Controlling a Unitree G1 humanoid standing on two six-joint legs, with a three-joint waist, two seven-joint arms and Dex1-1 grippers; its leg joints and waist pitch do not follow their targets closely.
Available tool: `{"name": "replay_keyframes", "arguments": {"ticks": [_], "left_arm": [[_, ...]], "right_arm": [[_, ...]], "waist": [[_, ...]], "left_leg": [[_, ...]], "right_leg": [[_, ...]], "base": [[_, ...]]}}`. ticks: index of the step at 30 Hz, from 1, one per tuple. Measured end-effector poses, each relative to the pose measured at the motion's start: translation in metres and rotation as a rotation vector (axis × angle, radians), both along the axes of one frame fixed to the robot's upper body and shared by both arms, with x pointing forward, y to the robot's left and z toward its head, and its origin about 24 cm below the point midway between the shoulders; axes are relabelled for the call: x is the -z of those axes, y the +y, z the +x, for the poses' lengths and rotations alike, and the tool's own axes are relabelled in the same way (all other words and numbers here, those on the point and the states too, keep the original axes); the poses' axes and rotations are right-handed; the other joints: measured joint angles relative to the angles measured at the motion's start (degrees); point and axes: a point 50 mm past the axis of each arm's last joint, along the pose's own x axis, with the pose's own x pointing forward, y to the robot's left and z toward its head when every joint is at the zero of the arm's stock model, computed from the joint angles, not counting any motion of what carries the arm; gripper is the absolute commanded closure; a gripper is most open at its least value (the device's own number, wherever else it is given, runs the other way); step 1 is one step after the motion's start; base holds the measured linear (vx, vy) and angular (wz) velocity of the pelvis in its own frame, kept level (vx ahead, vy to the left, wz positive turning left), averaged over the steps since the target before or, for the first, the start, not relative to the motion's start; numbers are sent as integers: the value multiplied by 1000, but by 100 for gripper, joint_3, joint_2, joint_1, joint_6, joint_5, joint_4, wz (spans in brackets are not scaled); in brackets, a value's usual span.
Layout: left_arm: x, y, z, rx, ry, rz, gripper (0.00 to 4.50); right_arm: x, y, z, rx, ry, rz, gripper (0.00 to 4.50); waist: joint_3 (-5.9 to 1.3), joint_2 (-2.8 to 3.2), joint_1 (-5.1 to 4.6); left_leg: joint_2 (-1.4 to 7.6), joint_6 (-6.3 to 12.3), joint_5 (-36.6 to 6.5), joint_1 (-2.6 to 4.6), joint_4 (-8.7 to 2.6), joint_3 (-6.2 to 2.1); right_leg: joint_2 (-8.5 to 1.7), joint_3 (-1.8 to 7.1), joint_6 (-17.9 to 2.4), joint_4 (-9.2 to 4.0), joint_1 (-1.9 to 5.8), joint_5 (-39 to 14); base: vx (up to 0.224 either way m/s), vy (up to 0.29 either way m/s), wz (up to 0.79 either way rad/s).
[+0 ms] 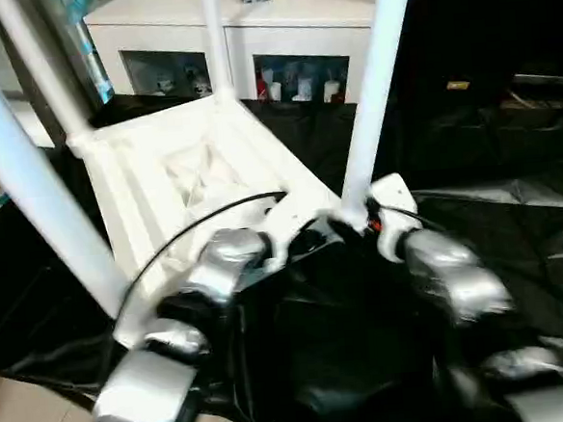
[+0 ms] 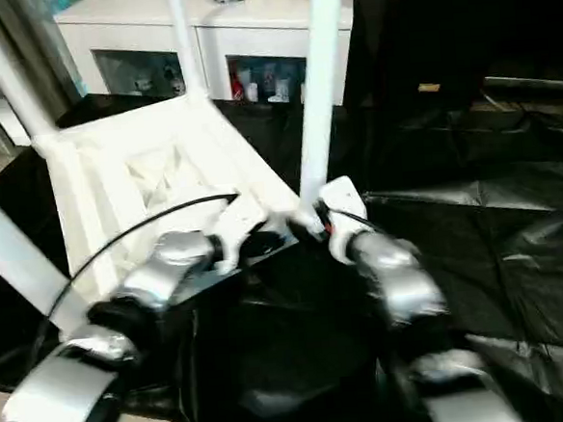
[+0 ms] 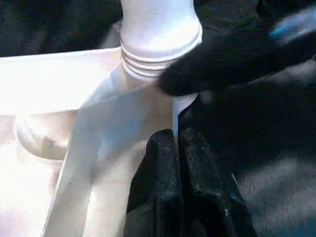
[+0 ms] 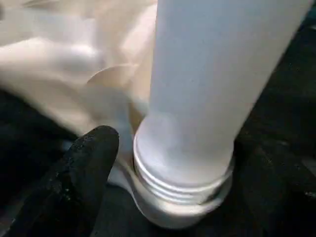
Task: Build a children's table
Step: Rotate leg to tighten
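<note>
Working on the last leg of the children's table: tabletop [image 1: 163,171] lying upside down on the black sheet [image 1: 515,233], ribbed underside up, with all four legs standing in the corner sockets. Near-right leg [image 1: 370,99] set upright in its socket [image 4: 168,215] but, judging by the threads [image 4: 182,190] showing above the collar, not yet screwed fully home. Right gripper [image 1: 353,223] released, jaws spread about the base of that leg, one black finger [image 4: 91,163] standing just beside the collar with a gap to the tube. Left gripper [image 3: 175,138] clenched, fingertips butted against the thin rim wall close by the same corner, seemingly to steady the top; impossible to tell whether the wall's edge is pinched between them. Next, probably: close on the leg low down, turn it a further stretch, let go, re-grip, and repeat until the threads vanish, while holding the top against spinning. Around: white cabinet [image 1: 288,27] with glass-fronted shelves behind, well apart from the work; black cable [image 1: 186,227] arcing over the left forearm and across the tabletop. In the way: the left gripper's own fingers crowding the corner, little room for the right wrist to swing, and the slack sheet, likely to let the top slide.
</note>
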Motion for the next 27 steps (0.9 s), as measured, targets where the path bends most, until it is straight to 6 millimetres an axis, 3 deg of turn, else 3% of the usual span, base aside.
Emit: {"name": "replay_keyframes", "arguments": {"ticks": [5, 15, 18, 27], "left_arm": [[-3, 16, -6, 113, 26, -11, 450], [-6, 32, -23, 350, 93, -22, 450], [-5, 36, -26, 375, 113, -24, 450], [-6, 38, -29, 395, 129, -28, 450]], "right_arm": [[-7, -17, -12, -181, 31, 3, 66], [-11, -18, -32, -450, 93, -9, 66], [-12, -21, -35, -480, 110, -14, 66], [-14, -20, -38, -522, 137, 19, 137]], "waist": [[1, 0, 47], [4, -2, 277], [5, -3, 282], [9, -9, 280]], "left_leg": [[7, 0, 0, -10, -2, 3], [8, 1, -1, -33, 9, 26], [9, 0, 0, -29, 10, 26], [10, -1, 1, -27, 10, 26]], "right_leg": [[3, -5, -22, 2, -9, 13], [-5, 6, -22, -2, -27, -7], [-5, 8, -21, 4, -26, -7], [-5, 8, -20, 10, -26, -6]], "base": [[0, 0, 0], [0, 0, 0], [0, 0, 0], [0, 0, 0]]}}
